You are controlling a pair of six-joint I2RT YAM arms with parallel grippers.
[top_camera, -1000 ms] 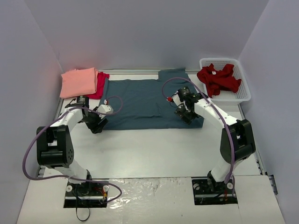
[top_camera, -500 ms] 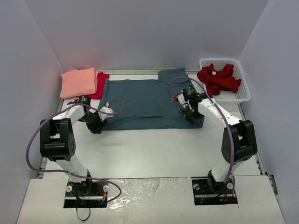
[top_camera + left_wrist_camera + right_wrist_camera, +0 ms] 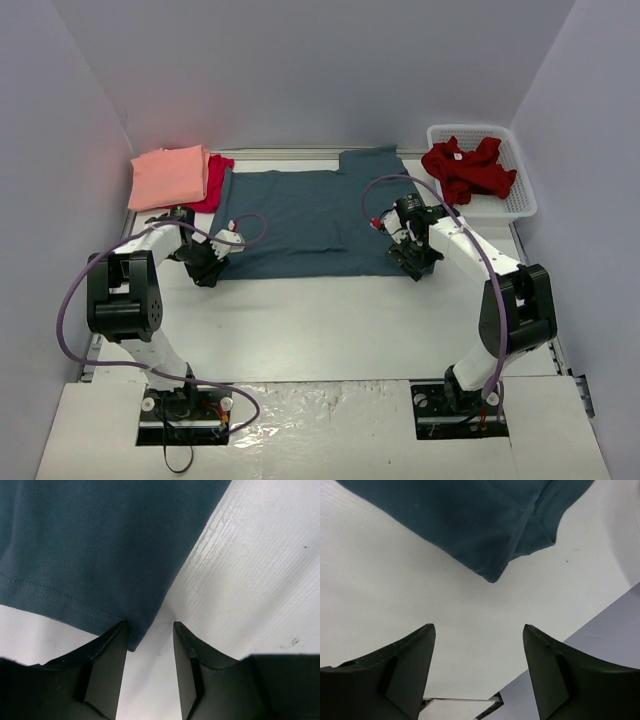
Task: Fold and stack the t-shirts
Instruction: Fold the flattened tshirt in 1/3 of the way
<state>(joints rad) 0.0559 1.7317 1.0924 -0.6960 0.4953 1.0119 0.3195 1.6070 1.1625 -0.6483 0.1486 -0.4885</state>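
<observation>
At the far left of the white table (image 3: 330,320) a folded pink shirt (image 3: 170,176) lies against the back corner, overlapping a crimson shirt (image 3: 214,178) whose right edge sticks out from under it and touches the hem of the blue shirt (image 3: 300,210). The blue shirt is spread flat across the middle of the table, its bottom hem toward the left. The left gripper (image 3: 208,268) is down at the near left corner of that shirt. In the left wrist view its two dark fingers (image 3: 107,670) stand a narrow gap apart with bare table showing between them. The stitched corner of the hem just reaches the inner edge of the left finger and pokes a little into the gap, but nothing is pinched. The right gripper (image 3: 415,265) sits at the near right corner of the blue shirt. In the right wrist view its fingers (image 3: 405,675) are spread wide over bare table and hold nothing. The rumpled, folded-over corner of the cloth lies ahead of the tips, apart from both. At the far right a white plastic basket (image 3: 520,205) stands against the side wall, close beside the blue shirt, and a crumpled dark red shirt (image 3: 468,168) lies heaped in it, one part draped over its left rim.
</observation>
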